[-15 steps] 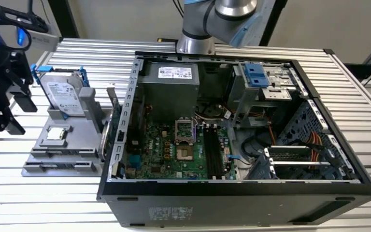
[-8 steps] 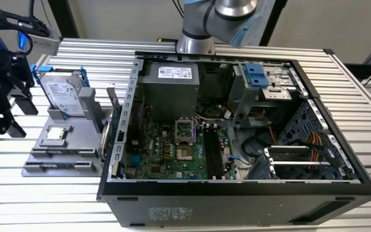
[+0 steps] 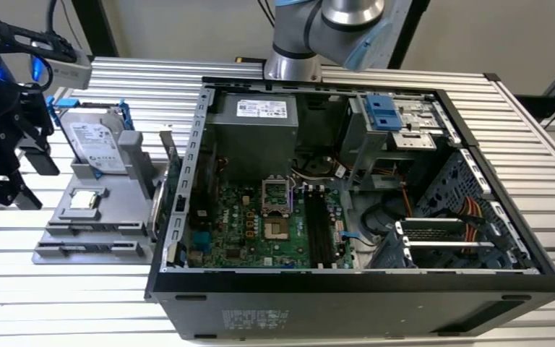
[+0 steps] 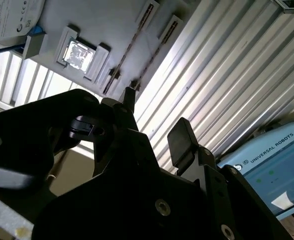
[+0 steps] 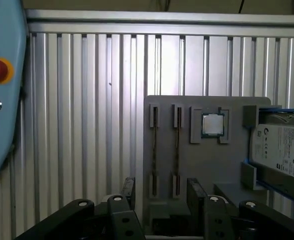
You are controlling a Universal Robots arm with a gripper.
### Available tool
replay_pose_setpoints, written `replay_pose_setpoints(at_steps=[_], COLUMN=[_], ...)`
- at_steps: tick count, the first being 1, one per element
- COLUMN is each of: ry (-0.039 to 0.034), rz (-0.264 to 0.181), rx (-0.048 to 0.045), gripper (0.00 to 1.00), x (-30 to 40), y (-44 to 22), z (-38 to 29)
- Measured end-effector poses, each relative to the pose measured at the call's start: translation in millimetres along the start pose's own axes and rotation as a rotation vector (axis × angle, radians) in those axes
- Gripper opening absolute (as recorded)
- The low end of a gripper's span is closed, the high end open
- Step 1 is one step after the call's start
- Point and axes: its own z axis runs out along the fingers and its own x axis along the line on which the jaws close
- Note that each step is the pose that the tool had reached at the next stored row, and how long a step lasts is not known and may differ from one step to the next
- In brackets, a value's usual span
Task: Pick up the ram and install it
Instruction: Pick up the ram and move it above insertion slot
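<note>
Ram point(image 5: 177, 145) stands on edge in a slot of the grey tray point(image 5: 207, 170), the slot next to the chip point(image 5: 212, 124); seen edge-on, so only a thin line shows, also in the second wrist view point(image 4: 130, 45). A second stick point(image 5: 154, 145) looks to sit in the slot just beside it, parallel. On the other side of the chip the hard drive point(image 5: 282, 150) lies in its blue frame on the same tray. Tool point(image 5: 162, 195) hangs above the slot end of the tray, fingers point(image 5: 129, 192) spread wide with nothing between them and not touching the ram; in the first wrist view both slots fall within the gap. The second wrist view also shows the tool point(image 4: 156, 120) spread and empty, tray beyond it. In the exterior view the tool point(image 3: 29, 177) is on the exterior view's left of the tray point(image 3: 113, 210), well apart from the open case point(image 3: 355, 303). The case lies on its side on the slatted metal surface point(image 3: 66, 303), motherboard point(image 3: 258, 224) exposed, just beside the tray on the exterior view's right. Arm point(image 3: 326, 29) stands behind the case. A pendant point(image 5: 2, 100) lies on the surface, apart from the tray.
</note>
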Motion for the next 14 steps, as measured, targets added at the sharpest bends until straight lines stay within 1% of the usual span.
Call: replay_pose_setpoints(at_steps=[3,7,14], ry=[0.0011,0.0049,0.0073], rz=[0.000,0.002,0.002], rx=[0.0001,0.0000,0.0001], gripper=[1.00,1.00,1.00], x=[0.1,0.1,0.2], y=[-0.1,-0.1,-0.2], z=[2.5,6.1,11.7])
